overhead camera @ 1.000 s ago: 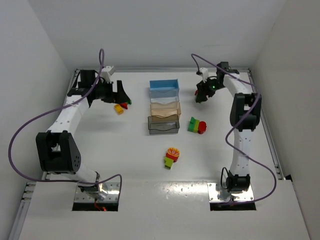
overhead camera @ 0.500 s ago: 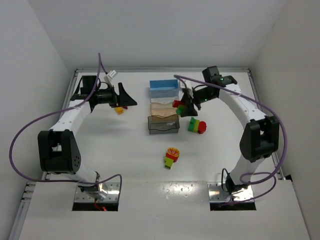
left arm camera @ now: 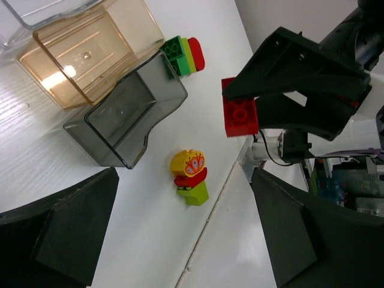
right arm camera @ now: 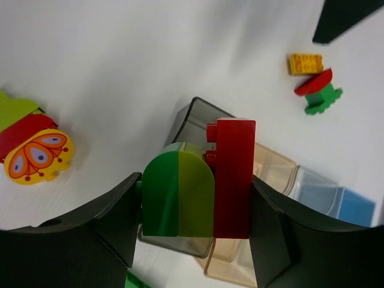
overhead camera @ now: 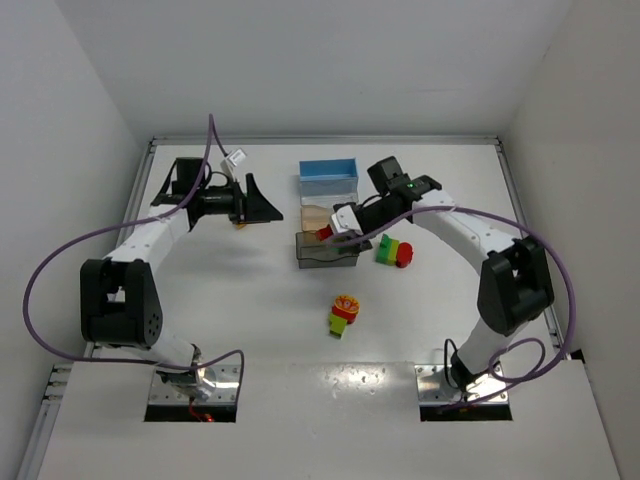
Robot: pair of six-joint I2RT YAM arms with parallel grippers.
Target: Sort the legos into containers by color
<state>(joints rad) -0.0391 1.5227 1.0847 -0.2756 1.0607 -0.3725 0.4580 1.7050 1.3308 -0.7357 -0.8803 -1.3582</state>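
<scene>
Left gripper [overhead camera: 262,207]: jaws spread wide, nothing in them, pointing across toward bins. Yellow brick [right arm camera: 306,63] and red-green piece [right arm camera: 318,90] lie just beside it, so left arm is nearer to those.

Centre row, far to near: blue bin [overhead camera: 328,166], tan bin [overhead camera: 312,215], grey bin [overhead camera: 327,262].

Right gripper [overhead camera: 332,232]: clamped on green-lime-red clump [right arm camera: 198,180], on its side, hanging over grey bin's rim beside tan bin. Red side is toward tan. Clump goes across to left gripper next.

Striped clump [overhead camera: 393,250] waits on table to right.
</scene>
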